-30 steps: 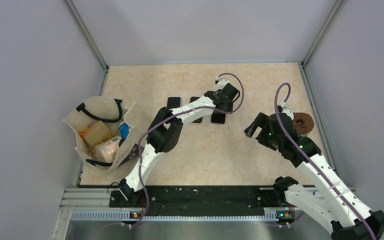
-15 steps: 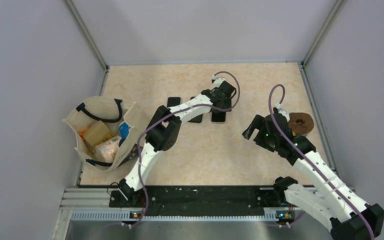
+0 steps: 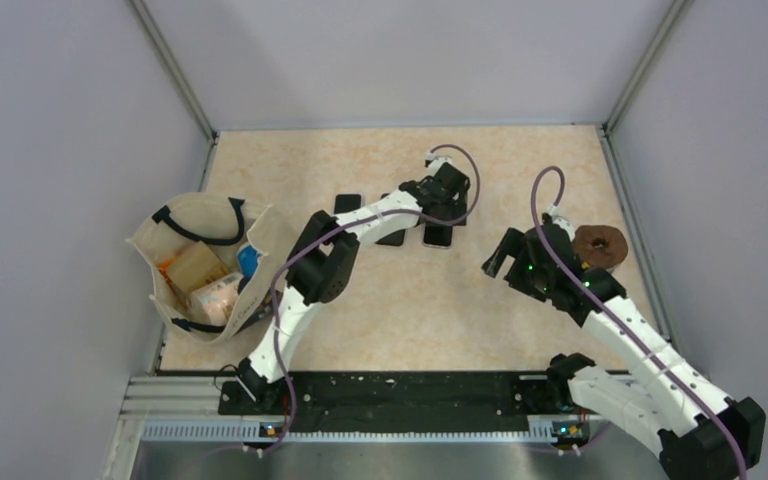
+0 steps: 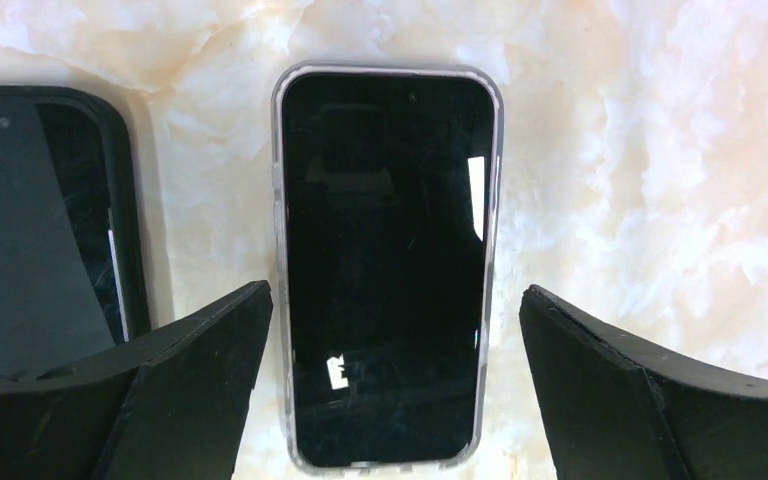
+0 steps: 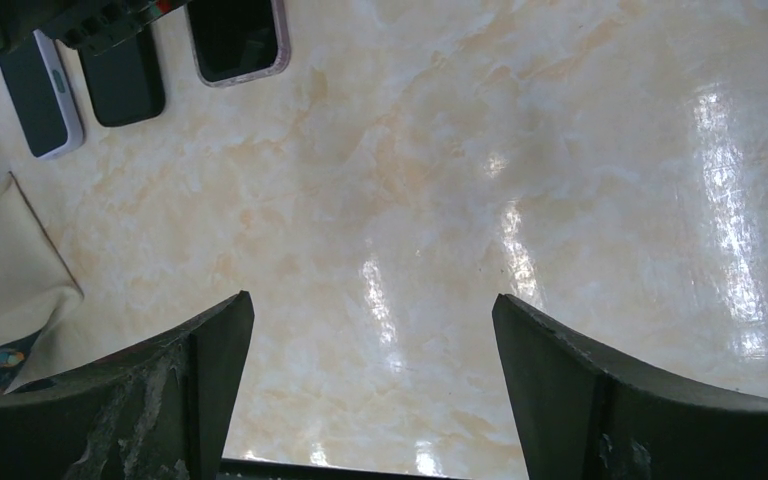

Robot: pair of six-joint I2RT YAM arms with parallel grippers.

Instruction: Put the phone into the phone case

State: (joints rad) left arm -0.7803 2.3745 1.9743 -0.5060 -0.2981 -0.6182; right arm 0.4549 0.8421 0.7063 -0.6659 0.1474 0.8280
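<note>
A black phone (image 4: 385, 230) lies face up on the marble table, framed all round by the rim of a clear phone case (image 4: 281, 200). My left gripper (image 4: 395, 300) hovers right over its lower half, open, one finger on each side and neither touching it. In the top view the same phone (image 3: 438, 236) lies just under the left gripper (image 3: 442, 200). My right gripper (image 5: 372, 300) is open and empty above bare table, to the right of the phone (image 5: 238, 38).
A second black phone (image 4: 40, 230) lies just left of the cased one, and a third dark one (image 3: 347, 205) further left. A cloth tote bag (image 3: 205, 262) with items stands at the left edge. A brown ring-shaped object (image 3: 600, 245) sits by the right arm.
The left gripper's jaws have spread wider over the phone and the arm has shifted slightly left. The right arm has edged a little to the left.
</note>
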